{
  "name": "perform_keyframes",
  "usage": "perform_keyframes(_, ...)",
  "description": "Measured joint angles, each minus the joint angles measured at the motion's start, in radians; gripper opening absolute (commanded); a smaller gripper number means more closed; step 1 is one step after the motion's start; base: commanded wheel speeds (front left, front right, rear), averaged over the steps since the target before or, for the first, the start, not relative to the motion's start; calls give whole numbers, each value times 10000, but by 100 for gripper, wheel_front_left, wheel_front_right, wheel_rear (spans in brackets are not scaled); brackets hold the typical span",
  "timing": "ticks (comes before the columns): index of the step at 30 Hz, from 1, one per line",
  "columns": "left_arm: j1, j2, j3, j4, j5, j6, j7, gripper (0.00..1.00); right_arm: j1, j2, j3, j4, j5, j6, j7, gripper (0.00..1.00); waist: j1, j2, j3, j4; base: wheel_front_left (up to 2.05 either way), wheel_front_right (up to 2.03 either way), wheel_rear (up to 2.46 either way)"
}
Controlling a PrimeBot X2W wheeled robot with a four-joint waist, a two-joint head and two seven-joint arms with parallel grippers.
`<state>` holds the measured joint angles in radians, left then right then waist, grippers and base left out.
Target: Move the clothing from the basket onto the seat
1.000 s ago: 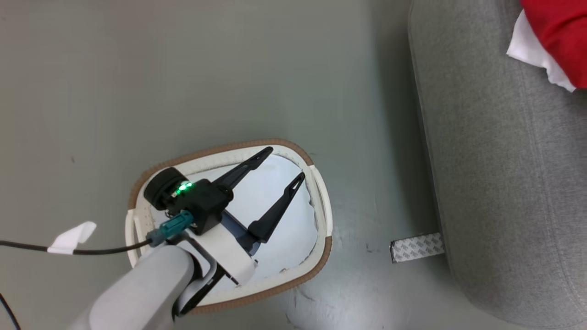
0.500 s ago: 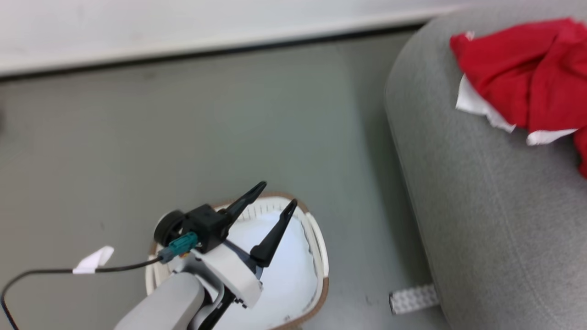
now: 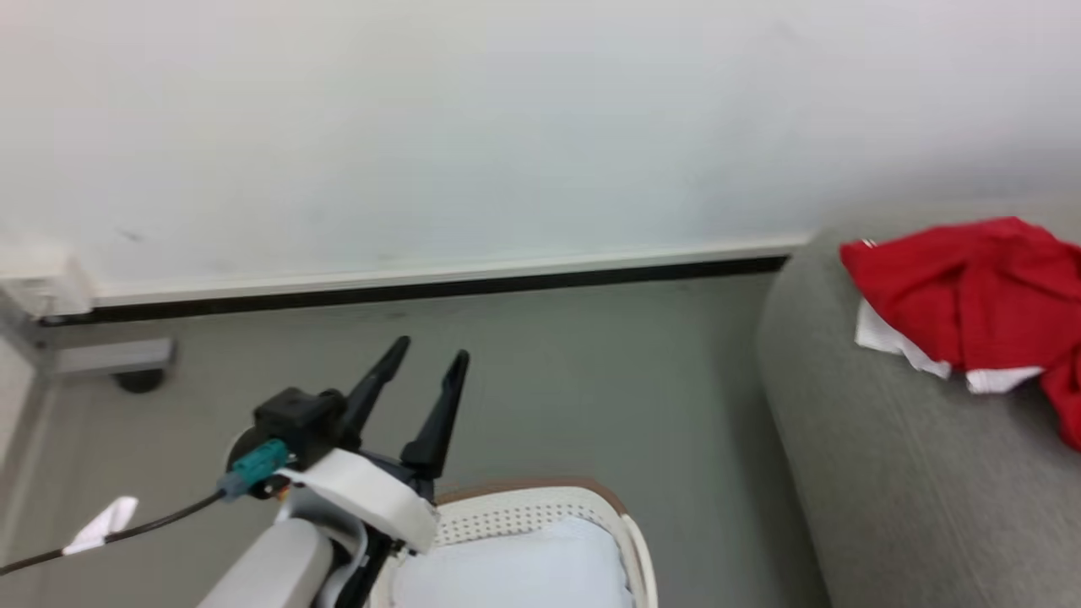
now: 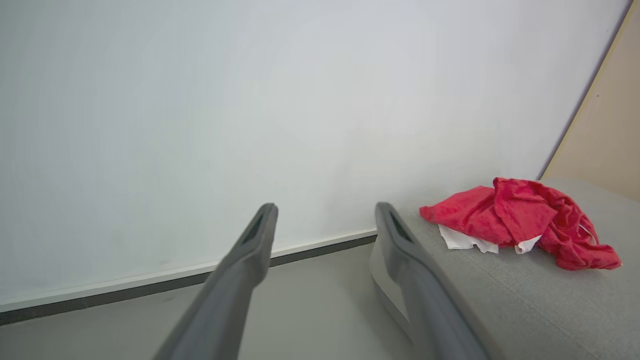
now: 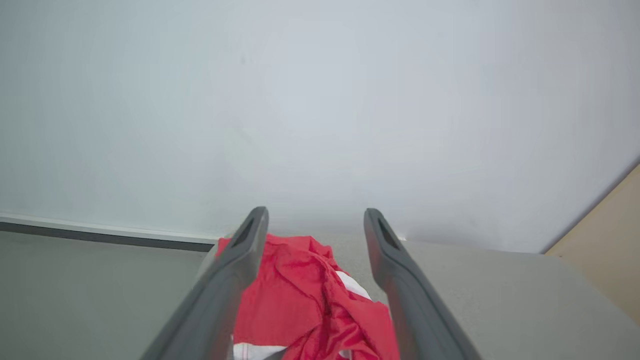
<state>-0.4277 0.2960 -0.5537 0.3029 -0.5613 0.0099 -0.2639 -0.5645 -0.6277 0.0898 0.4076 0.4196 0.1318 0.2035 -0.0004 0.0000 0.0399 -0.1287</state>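
Observation:
The clothing (image 3: 971,287) is a crumpled red heap with white panels, lying on the grey seat (image 3: 887,473) at the right. In the right wrist view the clothing (image 5: 300,295) lies on the seat (image 5: 500,300) below my open right gripper (image 5: 316,212), and neither finger pinches it. The white basket (image 3: 524,494) with its brown rim sits at the bottom edge, and its visible inside is bare white. My left gripper (image 3: 431,349) hangs open over the basket's far rim, holding nothing. From the left wrist, my left gripper (image 4: 326,207) points at the wall, with the clothing (image 4: 520,220) to its right.
A white wall with a dark baseboard (image 3: 422,291) runs behind the grey floor. A caster wheel (image 3: 139,380) under a grey frame stands at far left. A black cable with a white tag (image 3: 105,519) trails from my left wrist. A beige panel (image 4: 605,125) borders the seat.
The head camera has tilted upward, so the wall came into view and the basket slid to the bottom edge. My left gripper stays open. The clothing rests on the seat throughout.

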Motion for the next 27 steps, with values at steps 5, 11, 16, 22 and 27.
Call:
perform_keyframes(5,321,144,802,-121,203,88,-2,100,870,662,-307,-1185,31,0,-612,100,0,0,-445,672,0,0,0)
perform_keyframes(11,896,194,1701,-203,424,176,-2,100,2038,2073,-755,-2111,-267,0,-1747,100,1,0,-726,1155,0,0,0)
perform_keyframes(16,1610,31,2441,-366,451,-52,-2,100,3105,3415,-909,-2470,-688,0,-2719,100,2,0,-783,1285,0,0,0)
perform_keyframes(22,2422,-441,3283,-437,719,-449,-2,100,4296,4675,-840,-2537,-1195,0,-3910,100,3,0,-809,1319,0,0,0)
perform_keyframes(27,2867,-721,3816,-309,1381,-671,-2,100,4963,5262,-696,-2295,-1476,0,-4489,100,3,0,-814,1281,0,0,0)
